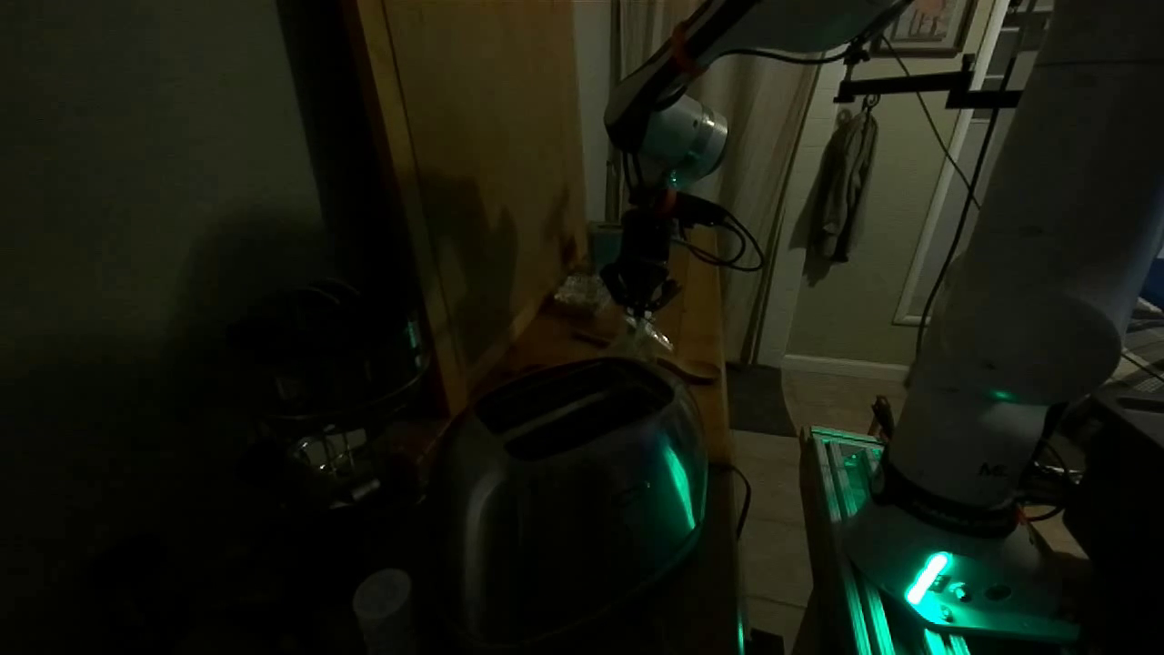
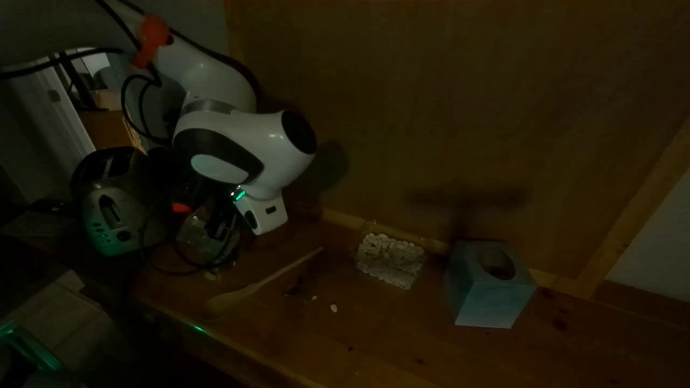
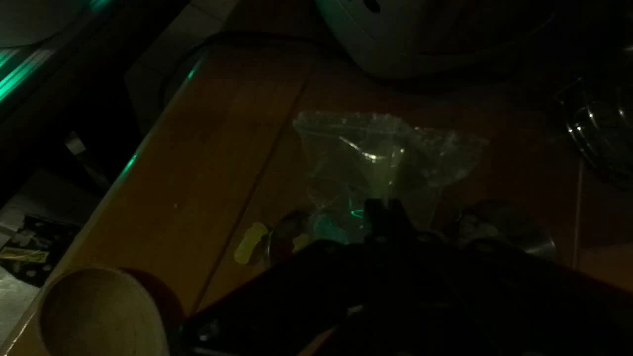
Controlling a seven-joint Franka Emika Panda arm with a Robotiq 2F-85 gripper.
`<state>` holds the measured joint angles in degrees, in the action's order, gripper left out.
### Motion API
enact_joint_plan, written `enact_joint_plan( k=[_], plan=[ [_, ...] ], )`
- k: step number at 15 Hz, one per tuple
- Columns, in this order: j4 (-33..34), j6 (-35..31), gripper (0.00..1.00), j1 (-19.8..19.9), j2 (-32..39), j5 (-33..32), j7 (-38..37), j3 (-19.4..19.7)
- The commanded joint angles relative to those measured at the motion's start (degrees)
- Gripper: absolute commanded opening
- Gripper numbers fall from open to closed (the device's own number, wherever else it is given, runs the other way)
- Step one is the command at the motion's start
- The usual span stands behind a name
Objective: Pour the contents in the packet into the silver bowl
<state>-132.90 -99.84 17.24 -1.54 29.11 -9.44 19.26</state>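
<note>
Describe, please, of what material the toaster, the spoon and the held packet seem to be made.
Toaster: probably satin metal, given its soft grey sheen and green reflection.
Spoon: likely matt wood; it looks brown, without glints.
Packet: apparently thin, glossy clear plastic: wrinkled, transparent, with bright glints.

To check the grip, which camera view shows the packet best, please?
The wrist view: the clear packet spreads wide, pinched by the pincer. Both exterior views show it smaller and dim, beyond the toaster or partly behind the pincer.
</note>
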Motion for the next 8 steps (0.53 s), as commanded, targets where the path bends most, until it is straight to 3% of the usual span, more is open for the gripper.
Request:
enact_joint_plan(
  k=[1, 2, 7, 8],
  plan=[
    [1.2, 1.8, 0.01, 0.5, 1.0, 2.0, 1.9, -0.1],
    [0.8, -0.8, 0.01, 0.3, 0.9, 1.8, -0.3, -0.4],
    [1.2, 1.6, 0.01, 0.5, 1.0, 1.4, 2.2, -0.2],
    [1.0, -1.2, 0.01, 0.3, 1.4, 1.5, -0.7, -0.4]
  ],
)
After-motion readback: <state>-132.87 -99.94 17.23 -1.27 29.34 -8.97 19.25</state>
